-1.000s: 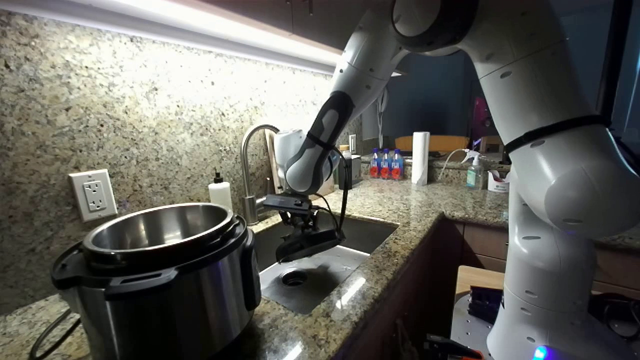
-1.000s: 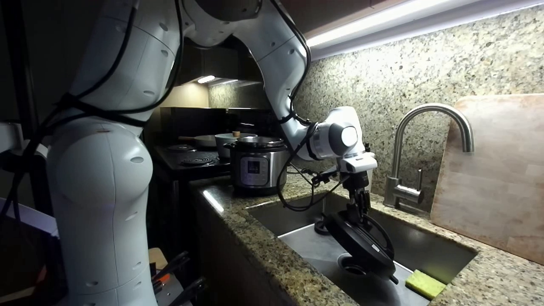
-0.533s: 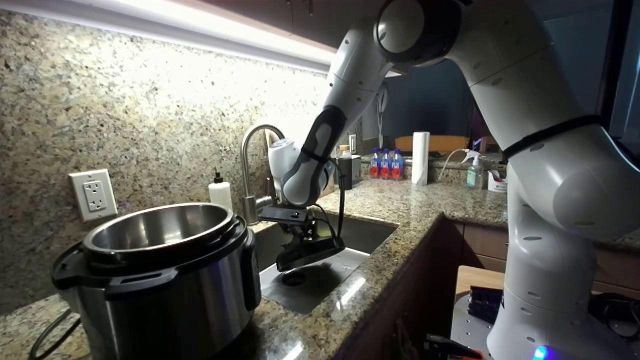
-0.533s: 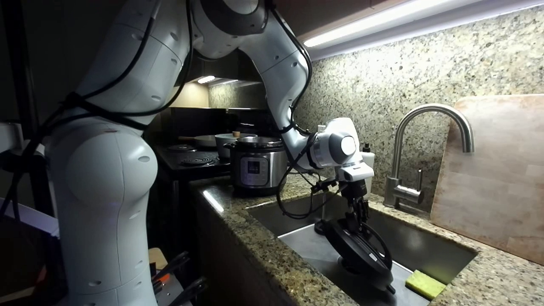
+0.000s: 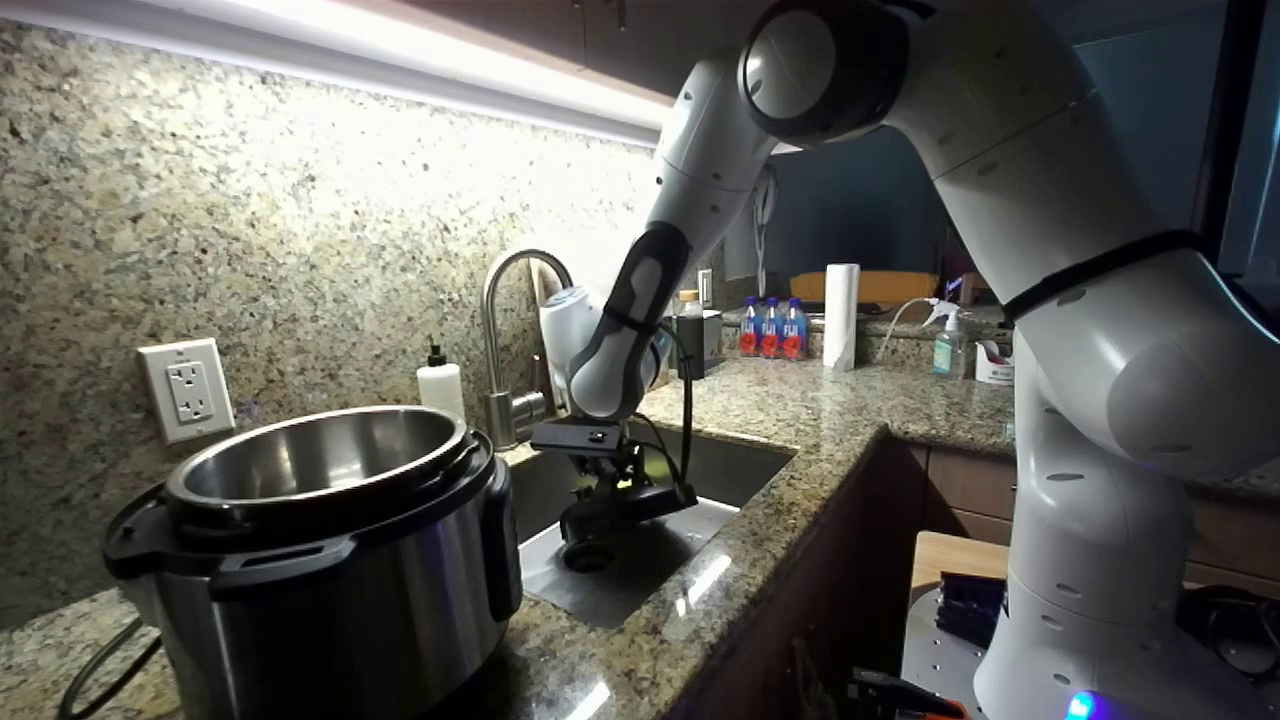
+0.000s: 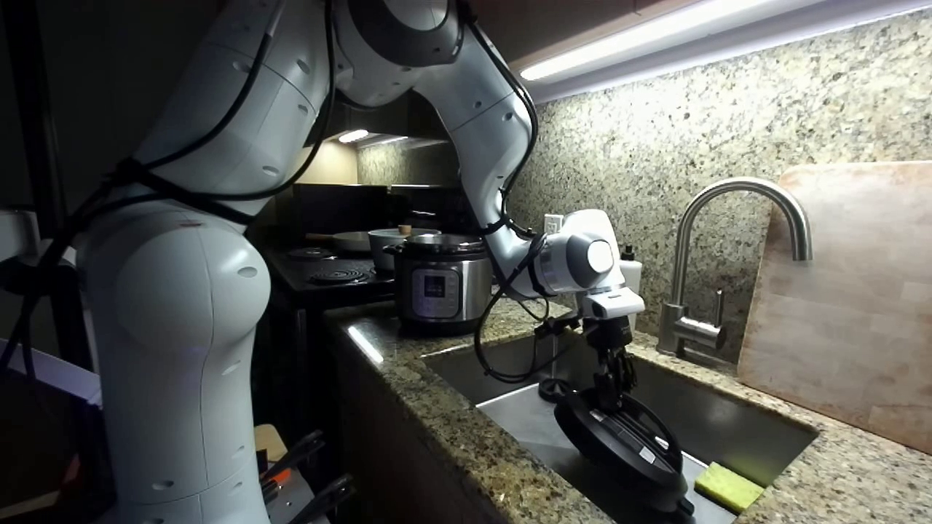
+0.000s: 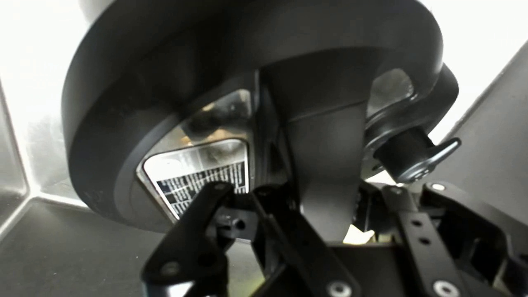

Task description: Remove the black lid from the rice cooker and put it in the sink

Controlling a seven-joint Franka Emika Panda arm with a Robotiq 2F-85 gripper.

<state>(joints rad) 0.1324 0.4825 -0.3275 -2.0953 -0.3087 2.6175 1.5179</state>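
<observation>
The black lid is held tilted inside the steel sink. In an exterior view its outer side shows, with its lower end close to the sink floor; I cannot tell whether it touches. In the wrist view the lid fills the upper middle, its handle bar between my fingers. My gripper is shut on this handle; both pads look pressed against it. The gripper shows just above the lid in both exterior views. The rice cooker stands uncovered on the counter, its steel inner pot open.
A curved faucet rises behind the sink, beside a soap bottle and a large cutting board. A yellow sponge and a black round stopper lie in the sink. The granite counter edge borders the sink.
My gripper and the lid have come down deeper into the sink. In the last half second they have also shifted slightly sideways, with the lid's lower end sitting lower.
</observation>
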